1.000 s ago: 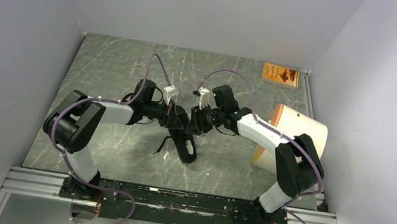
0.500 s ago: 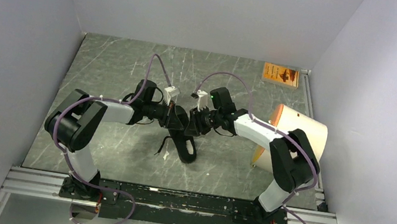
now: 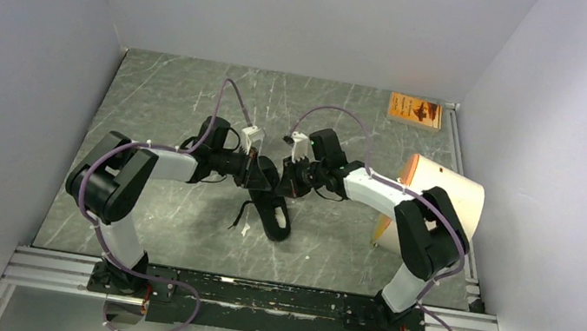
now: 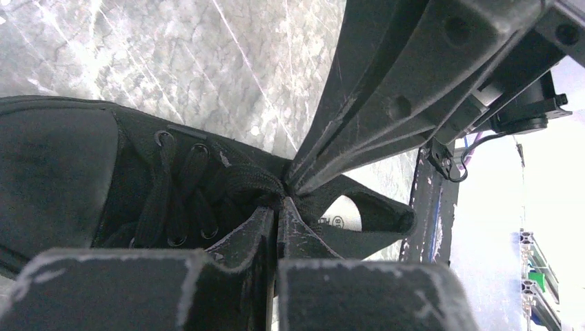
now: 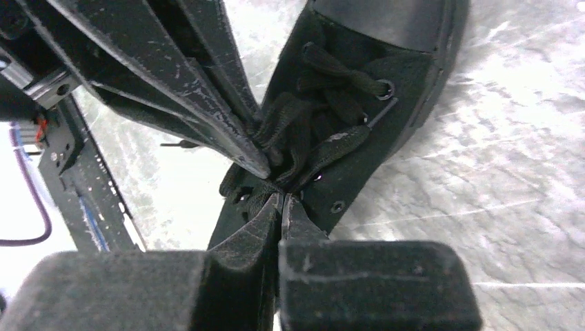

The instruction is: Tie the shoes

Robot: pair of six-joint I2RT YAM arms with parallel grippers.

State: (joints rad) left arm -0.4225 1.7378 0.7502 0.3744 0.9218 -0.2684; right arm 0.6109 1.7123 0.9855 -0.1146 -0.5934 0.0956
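Slim black low-top shoe (image 3: pixel 275 218) sits mid grey marbled table (image 3: pixel 177 95), unmoved over last second. Left gripper (image 4: pixel 278 207) and right gripper (image 5: pixel 281 198) both clenched on thin black laces (image 5: pixel 296 134), tips almost touching over tongue. Right elbow swung inward since, so grip held. Strands likely being crossed; no bow yet.

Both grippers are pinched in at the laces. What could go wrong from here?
1. The left gripper and right gripper are shut almost tip to tip over the laces. A small misstep could make them collide.
2. Nothing pins the shoe down, so a pull may drag or lift it instead of tightening.
3. Each pinch seems to be only at the very tips, so a thin lace could slip out.
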